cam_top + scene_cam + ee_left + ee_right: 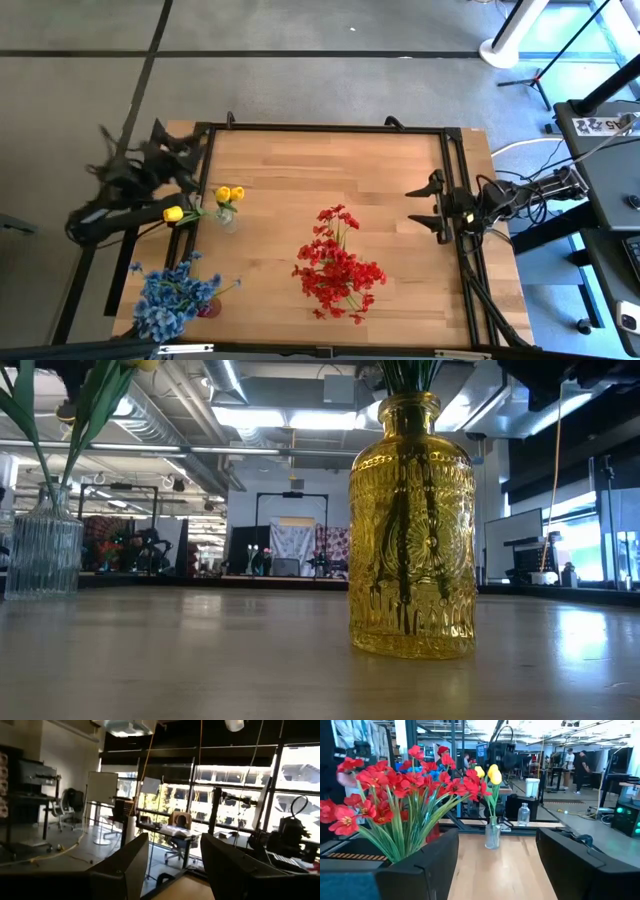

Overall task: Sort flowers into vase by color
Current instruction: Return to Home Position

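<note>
The table [400, 160] carries three bunches, each in its own vase. The blue flowers [170, 298] stand in the red vase [208, 309] at the near left corner. The red flowers [338, 268] stand near the middle of the near half; seen from table height, their stems go down into the yellow vase [412, 530]. The yellow flowers [229, 193] are in the clear vase [228, 218], on the left side, farther from the front than the blue ones. One yellow bloom [173, 213] leans out toward the left edge.

The left gripper [174, 857] is raised beyond the left edge of the table, at the far corner. It points out into the room, its jaws are partly open and nothing is between them. The right gripper [426, 204] waits raised over the right edge of the table. Its jaws are also partly open and empty, and it faces across the wood toward the red and yellow bunches, well apart from both.
</note>
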Tool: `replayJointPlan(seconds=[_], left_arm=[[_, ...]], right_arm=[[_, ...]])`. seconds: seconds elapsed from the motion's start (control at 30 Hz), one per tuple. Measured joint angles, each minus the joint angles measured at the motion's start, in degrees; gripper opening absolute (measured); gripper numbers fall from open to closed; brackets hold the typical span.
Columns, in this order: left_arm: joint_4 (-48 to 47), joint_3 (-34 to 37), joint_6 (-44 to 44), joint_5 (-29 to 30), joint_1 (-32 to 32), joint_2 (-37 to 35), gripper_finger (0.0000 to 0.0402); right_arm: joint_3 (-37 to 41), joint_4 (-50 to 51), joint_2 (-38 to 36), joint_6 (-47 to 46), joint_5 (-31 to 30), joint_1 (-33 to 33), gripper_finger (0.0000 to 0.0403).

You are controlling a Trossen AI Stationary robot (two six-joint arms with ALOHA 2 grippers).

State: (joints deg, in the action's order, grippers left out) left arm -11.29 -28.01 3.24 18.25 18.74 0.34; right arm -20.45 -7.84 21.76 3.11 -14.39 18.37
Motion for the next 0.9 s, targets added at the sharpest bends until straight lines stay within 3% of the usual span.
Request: replayJointPlan(seconds=[0.13,0.33,0.63,0.73,0.9], left_arm=[[8.8,9.7,1.0,1.0,0.0,0.2,0.0176],[16.1,16.4,1.6,17.1,1.1,-0.1,0.0176],[19.8,25.3,9.0,16.9,1.5,-0.1,0.0176],[22.3,27.6,10.0,12.8,1.5,-0.1,0.0176],[22.0,27.6,7.2,-4.1,1.5,-0.1,0.0176]], right_arm=[[0.0,0.4,-0.1,-0.1,0.5,0.0,0.0264],[0.0,0.6,-0.7,-5.2,2.0,0.0,0.0264],[1.7,-2.6,-0.7,-5.8,-0.1,0.0,0.0264],[6.6,-12.5,-0.7,-4.4,-2.5,0.0,0.0264],[19.6,-34.2,-0.8,-4.2,-3.1,0.0,0.0264]])
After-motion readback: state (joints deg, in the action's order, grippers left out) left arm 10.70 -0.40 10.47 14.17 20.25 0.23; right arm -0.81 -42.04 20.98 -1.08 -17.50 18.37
